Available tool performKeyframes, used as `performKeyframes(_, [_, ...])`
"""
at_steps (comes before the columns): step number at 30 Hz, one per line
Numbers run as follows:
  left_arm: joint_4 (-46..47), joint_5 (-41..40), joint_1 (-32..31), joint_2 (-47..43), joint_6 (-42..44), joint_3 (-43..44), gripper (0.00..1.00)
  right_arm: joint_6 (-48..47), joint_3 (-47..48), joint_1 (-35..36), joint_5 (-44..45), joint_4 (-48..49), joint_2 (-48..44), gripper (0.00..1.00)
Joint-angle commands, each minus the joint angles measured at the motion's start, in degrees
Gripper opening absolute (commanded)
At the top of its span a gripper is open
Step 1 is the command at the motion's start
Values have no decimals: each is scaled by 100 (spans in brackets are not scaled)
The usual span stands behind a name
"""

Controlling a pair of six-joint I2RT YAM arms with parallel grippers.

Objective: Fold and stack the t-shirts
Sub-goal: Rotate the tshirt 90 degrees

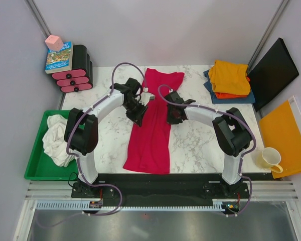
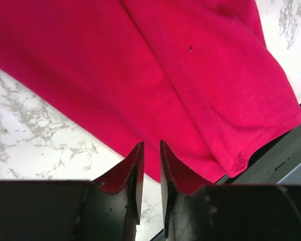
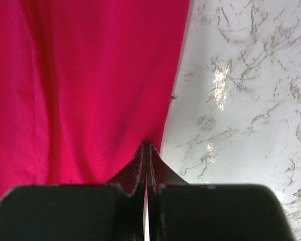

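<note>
The right gripper has its jaws pressed together, pinching the right-hand edge of the crimson-red t-shirt. The shirt fills the left side, with the white marbled worktop beside it.

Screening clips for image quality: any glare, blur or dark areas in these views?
Top view: even light, sharp throughout. Left wrist: red shirt in focus, fingers dark and soft-edged at the bottom. Right wrist: a bright glare patch on the table, otherwise clear.
</note>
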Motion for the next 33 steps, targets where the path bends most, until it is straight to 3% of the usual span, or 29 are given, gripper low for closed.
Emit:
performKeyframes(1, [204, 347, 1, 127, -191, -143, 25, 75, -247, 38, 354, 293, 48, 1])
performKeyframes(12, [240, 13, 9, 110, -86, -662, 25, 13, 139, -506, 968, -638, 584, 12])
performKeyframes(21, [231, -75, 106, 21, -77, -689, 25, -127, 332, -1122, 1268, -1016, 593, 13])
performKeyframes(25, [301, -23, 176, -206, -112, -662, 25, -645, 106, -912, 1022, -309, 8, 17])
performKeyframes(27, [371, 21, 229, -373, -138, -654, 26, -734, -62, -797, 1100, -42, -529, 25])
performKeyframes(30, [442, 4, 273, -576, -182, -584, 26, -673, -11, -665, 1214, -198, -795, 26])
performKeyframes(33, [451, -31, 282, -655, -226, -566, 26, -786, -298, -35, 1548, -340, -1145, 26])
